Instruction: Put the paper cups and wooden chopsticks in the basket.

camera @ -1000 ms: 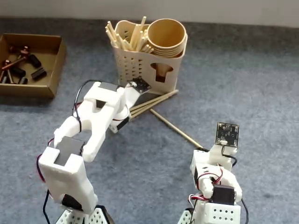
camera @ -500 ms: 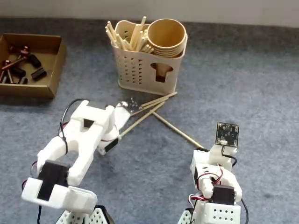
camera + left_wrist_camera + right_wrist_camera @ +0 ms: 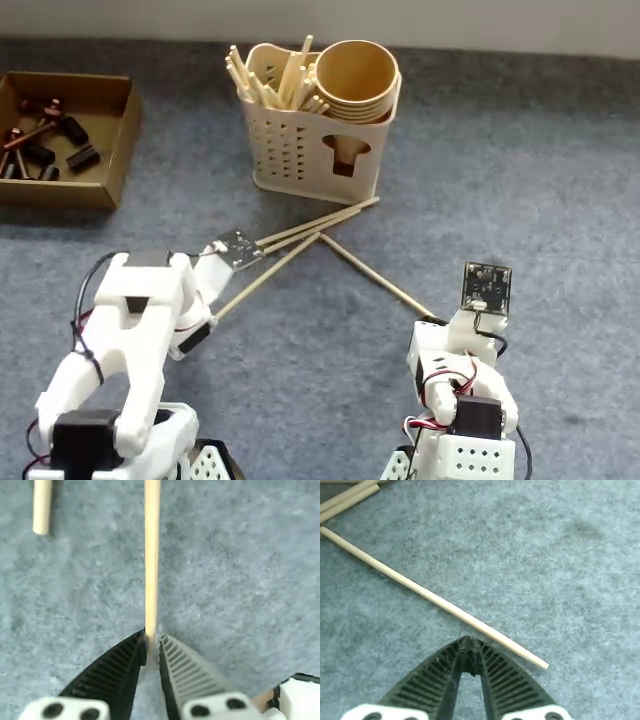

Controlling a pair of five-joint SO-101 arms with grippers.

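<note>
1. Now my left gripper point(image 3: 151, 641) is clamped on the near end of a chopstick point(image 3: 152, 555) lying straight ahead of it.
2. Light, stiff and slick, I judge; gripping mid-length would swing less.

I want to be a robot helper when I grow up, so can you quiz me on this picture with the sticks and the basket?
1. True or false: the left gripper is shut on a chopstick.
2. Pick one. Where are the paper cups?
A) lying on the carpet
B) stacked in the basket
C) in the brown box
3. Fill in the gap: the right gripper is shut and holds ____.

Key: 1 true; 2 B; 3 nothing.
</note>
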